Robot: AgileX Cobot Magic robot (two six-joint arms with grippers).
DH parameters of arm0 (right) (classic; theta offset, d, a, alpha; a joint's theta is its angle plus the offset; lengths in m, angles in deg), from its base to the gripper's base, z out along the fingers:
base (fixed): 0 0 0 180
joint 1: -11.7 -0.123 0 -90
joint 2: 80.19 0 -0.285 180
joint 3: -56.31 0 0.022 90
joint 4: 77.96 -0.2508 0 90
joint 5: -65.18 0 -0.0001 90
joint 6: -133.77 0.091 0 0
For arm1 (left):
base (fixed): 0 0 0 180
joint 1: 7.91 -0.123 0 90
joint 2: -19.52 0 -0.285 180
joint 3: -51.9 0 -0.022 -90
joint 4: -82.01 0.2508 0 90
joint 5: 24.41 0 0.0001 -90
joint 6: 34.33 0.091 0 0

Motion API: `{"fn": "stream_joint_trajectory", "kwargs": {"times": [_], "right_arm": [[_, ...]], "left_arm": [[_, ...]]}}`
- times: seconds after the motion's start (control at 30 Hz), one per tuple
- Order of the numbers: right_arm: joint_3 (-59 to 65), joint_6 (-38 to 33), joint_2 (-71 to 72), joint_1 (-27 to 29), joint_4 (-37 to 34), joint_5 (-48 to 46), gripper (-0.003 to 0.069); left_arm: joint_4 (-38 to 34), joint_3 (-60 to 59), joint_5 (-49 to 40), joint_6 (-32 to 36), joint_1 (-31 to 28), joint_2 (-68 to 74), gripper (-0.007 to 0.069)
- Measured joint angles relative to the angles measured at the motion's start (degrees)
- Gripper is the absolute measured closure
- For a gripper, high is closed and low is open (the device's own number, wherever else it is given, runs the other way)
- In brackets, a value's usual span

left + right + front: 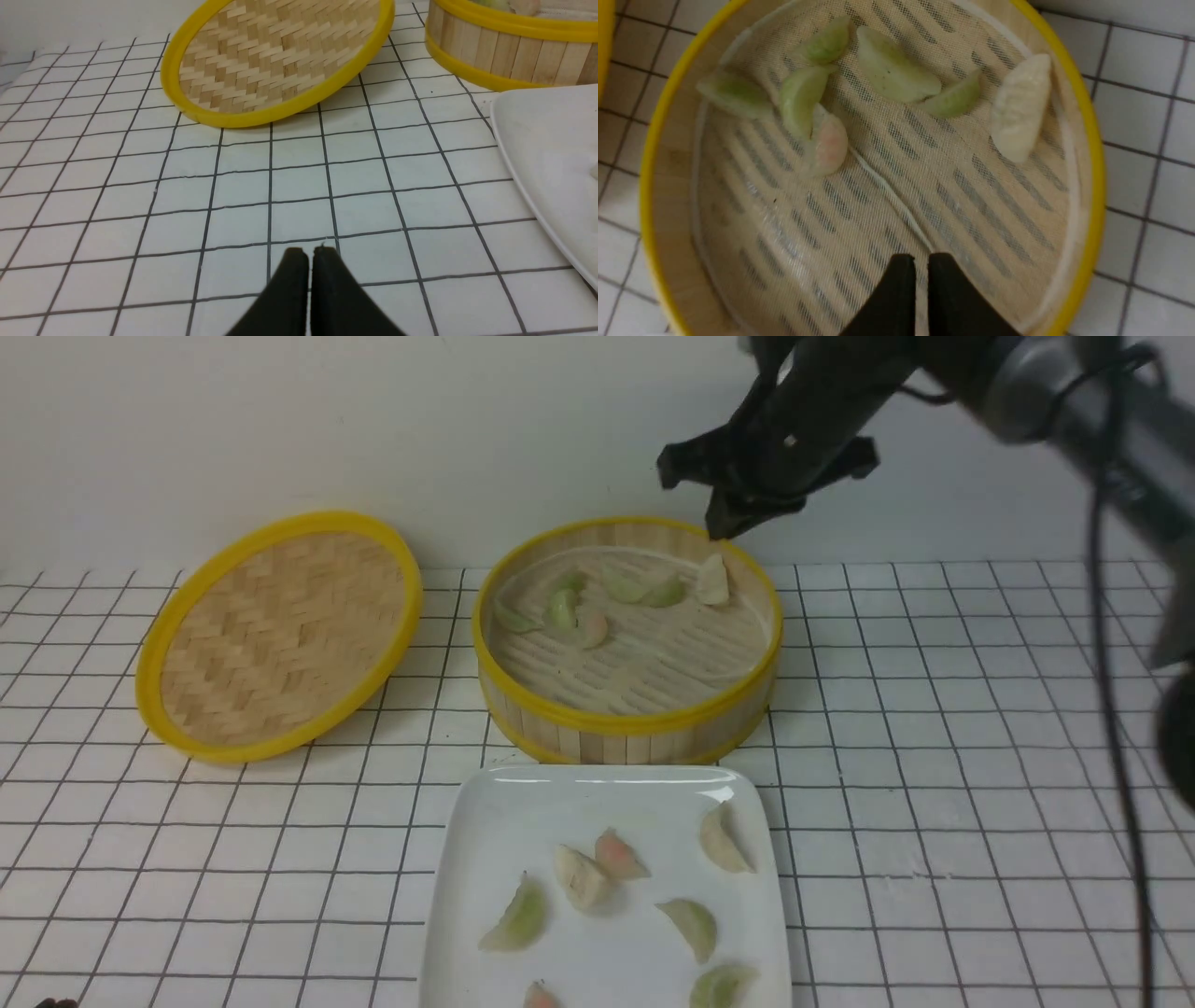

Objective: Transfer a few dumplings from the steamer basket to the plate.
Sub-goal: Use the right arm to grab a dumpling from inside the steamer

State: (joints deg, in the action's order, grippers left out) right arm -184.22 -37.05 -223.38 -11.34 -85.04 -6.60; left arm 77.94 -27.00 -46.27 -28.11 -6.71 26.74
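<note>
Hovering over the far right edge of the basket (616, 721), the right gripper (920, 261) has its two black fingers drawn together with only a slim gap between them and nothing held. Seen from the front, its tip hangs just above the far rim, close to a whitish dumpling (712, 581) that lies against the far right of the basket wall.

Six more dumplings (591, 627) lie on the slatted floor, left of the whitish one and all in the far half: mostly pale green, one tinged pink. The near half of the floor is bare.

The left gripper (309, 254) sits low over the tabletop (934, 756) with its fingers pressed together, empty, well apart from everything else.

The white plate (523, 812) lies just on the near side of the basket, its near edge cut off in the front view. Seven dumplings are scattered across it, green, whitish and pink, two of them only partly in view at that edge.

A woven lid (280, 635) with a yellow rim rests on the tabletop to the left of the basket, near it but not touching.
</note>
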Motion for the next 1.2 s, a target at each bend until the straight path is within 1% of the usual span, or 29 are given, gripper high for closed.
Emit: {"fn": "stream_joint_trajectory", "kwargs": {"times": [0.03, 0.1, 0.2, 0.23, 0.27, 0.3, 0.33, 0.4, 0.43, 0.57, 0.7, 0.9, 1.07, 1.2], "right_arm": [[-0.58, 0.00, -0.62, 0.00, 0.00, 0.00, 0.0608], [-8.38, 0.00, -8.10, 0.00, -0.10, 0.00, 0.0563], [-13.55, 0.00, -12.16, 0.00, 0.18, 0.00, 0.0510], [-15.27, 0.00, -13.37, 0.00, 0.81, 0.00, 0.0476], [-15.58, 0.00, -13.47, 0.00, 0.94, 0.00, 0.0470], [-15.93, 0.00, -13.84, 0.00, 1.49, 0.00, 0.0450], [-16.44, 0.00, -14.26, -0.06, 2.71, 0.00, 0.0413], [-16.63, 0.00, -14.46, -0.06, 4.18, 0.00, 0.0379], [-16.64, 0.25, -14.69, -0.06, 5.59, -0.02, 0.0347], [-16.74, 2.24, -16.26, 0.39, 7.08, -0.02, 0.0284], [-16.74, 2.75, -18.04, 0.98, 7.08, -0.02, 0.0271], [-16.74, 3.27, -19.33, 1.62, 6.71, 1.05, 0.0270], [-16.80, 4.26, -19.38, 2.27, 6.65, 5.07, 0.0270], [-16.80, 4.30, -19.75, 2.46, 6.60, 5.96, 0.0270]], "left_arm": [[0.00, 0.00, 0.00, 0.00, 0.00, 0.00, 0.0631], [0.00, 0.00, 0.00, 0.00, 0.00, 0.00, 0.0631], [0.00, 0.00, 0.00, 0.00, 0.00, 0.00, 0.0631], [0.00, 0.00, 0.00, 0.00, 0.00, 0.00, 0.0631], [0.00, 0.00, 0.00, 0.00, 0.00, 0.00, 0.0631], [0.00, 0.00, 0.00, 0.00, 0.00, 0.00, 0.0631], [0.00, 0.00, 0.00, 0.00, 0.00, 0.00, 0.0631], [0.00, 0.00, 0.00, 0.00, 0.00, 0.00, 0.0631], [0.00, 0.00, 0.00, 0.00, 0.00, 0.00, 0.0631], [0.00, 0.00, 0.00, 0.00, 0.00, 0.00, 0.0631], [0.00, 0.00, 0.00, 0.00, 0.00, 0.00, 0.0631], [0.00, 0.00, 0.00, 0.00, 0.00, 0.00, 0.0631], [0.00, 0.00, 0.00, 0.00, 0.00, 0.00, 0.0631], [0.00, 0.00, 0.00, 0.00, 0.00, 0.00, 0.0631]]}}
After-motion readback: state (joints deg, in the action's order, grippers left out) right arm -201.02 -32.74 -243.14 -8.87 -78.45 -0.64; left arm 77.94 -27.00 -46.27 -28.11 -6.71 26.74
